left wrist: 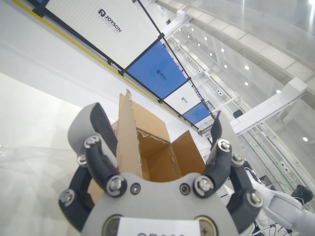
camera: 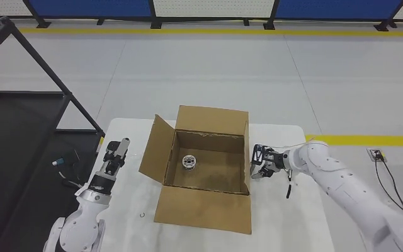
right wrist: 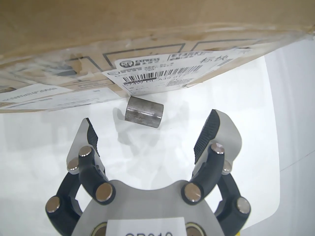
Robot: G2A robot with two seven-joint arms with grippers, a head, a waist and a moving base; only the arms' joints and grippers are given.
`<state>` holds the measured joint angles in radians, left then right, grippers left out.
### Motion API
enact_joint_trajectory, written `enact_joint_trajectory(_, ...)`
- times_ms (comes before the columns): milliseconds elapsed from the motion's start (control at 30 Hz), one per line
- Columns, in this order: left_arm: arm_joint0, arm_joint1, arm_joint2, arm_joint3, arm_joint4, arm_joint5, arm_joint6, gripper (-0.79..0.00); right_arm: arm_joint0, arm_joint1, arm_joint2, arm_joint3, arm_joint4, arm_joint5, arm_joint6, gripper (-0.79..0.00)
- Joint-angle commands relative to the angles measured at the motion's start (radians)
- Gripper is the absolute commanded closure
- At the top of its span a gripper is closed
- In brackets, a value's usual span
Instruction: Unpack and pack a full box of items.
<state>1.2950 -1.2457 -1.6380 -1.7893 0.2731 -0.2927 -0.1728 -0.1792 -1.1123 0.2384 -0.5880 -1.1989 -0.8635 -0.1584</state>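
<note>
At the middle of the white table (camera: 296, 208) stood the cardboard box (camera: 200, 205), its flaps all open, and on its floor, toward 9 o'clock from the centre, lay a small round item (camera: 189, 162). At 9 o'clock from the box the left gripper (camera: 119, 150) was held above the table, apart from the splayed side flap. Its arm rose from the table's 7 o'clock corner and pointed toward 12 o'clock. The wrist was tipped upward, so its own camera looked over the box rim to the ceiling, and the left gripper (left wrist: 157, 117) had its fingers spread wide with nothing between them. At 3 o'clock from the box the right gripper (camera: 256, 162) sat low beside the outer wall. Its arm came in from 4 o'clock, bent at the elbow, with the forearm stretched toward 9 o'clock. The right gripper (right wrist: 150, 117) also stood wide apart and empty. Just beyond its tips a short metal cylinder (right wrist: 144, 112) lay on its side on the table, close against the foot of the labelled box wall.
</note>
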Motion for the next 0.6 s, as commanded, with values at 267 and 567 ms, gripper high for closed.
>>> enact_joint_trajectory(267,0.0,0.0,0.0,0.0,0.0,0.0,0.0,-0.785,-0.059,0.0,0.038,-0.04,0.02,0.065,0.084,-0.785)
enact_joint_trajectory(567,0.0,0.0,0.0,0.0,0.0,0.0,0.0,-0.785,-0.088,0.013,0.09,-0.053,0.035,0.09,0.088,-0.785)
